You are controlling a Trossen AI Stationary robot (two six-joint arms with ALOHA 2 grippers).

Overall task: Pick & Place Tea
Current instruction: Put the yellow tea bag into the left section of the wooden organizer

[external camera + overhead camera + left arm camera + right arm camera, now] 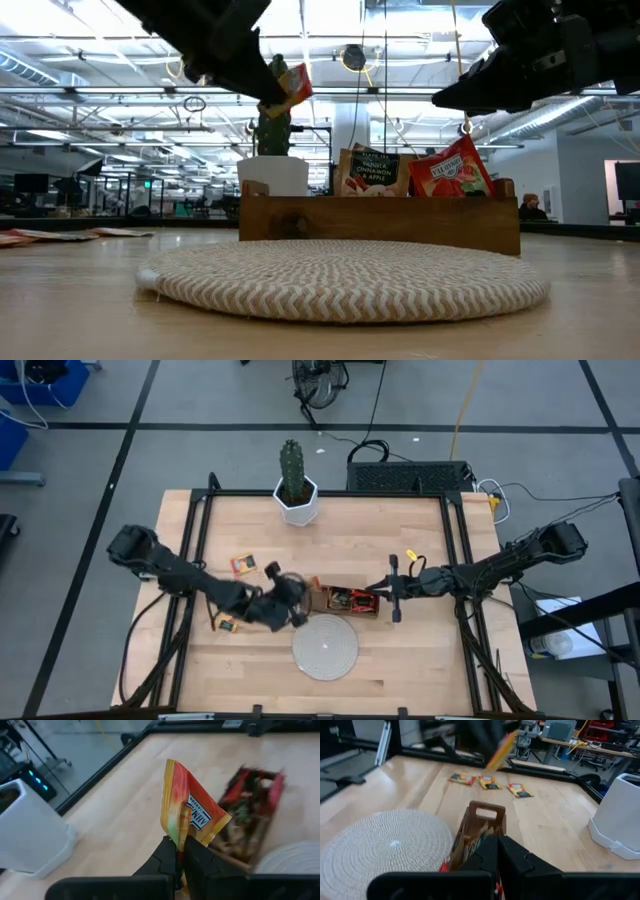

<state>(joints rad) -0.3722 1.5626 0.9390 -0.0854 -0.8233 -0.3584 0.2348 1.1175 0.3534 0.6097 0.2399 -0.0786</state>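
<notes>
the pale butcher-block wooden table (400, 530) carried everything, and on it the round pale woven disc (324, 647) sat near the front edge. just behind the disc lay the brown three-compartment wooden tray (380, 222), long axis running left to right, already holding sachets. the left gripper (181, 851) hung above the table just off the tray's left end, clenched on one orange-yellow flat tea sachet (189, 809), pinched by its lower edge so it stood upright, clear of the wood. the tray lay straight ahead of that gripper, towards the right arm, so my read was a short carry rightward before lowering. the right gripper (496, 851) hung shut above the tray's right end, not touching it. three more small tea sachets (490, 782) lay flat on the table left of the tray, well apart from it.
</notes>
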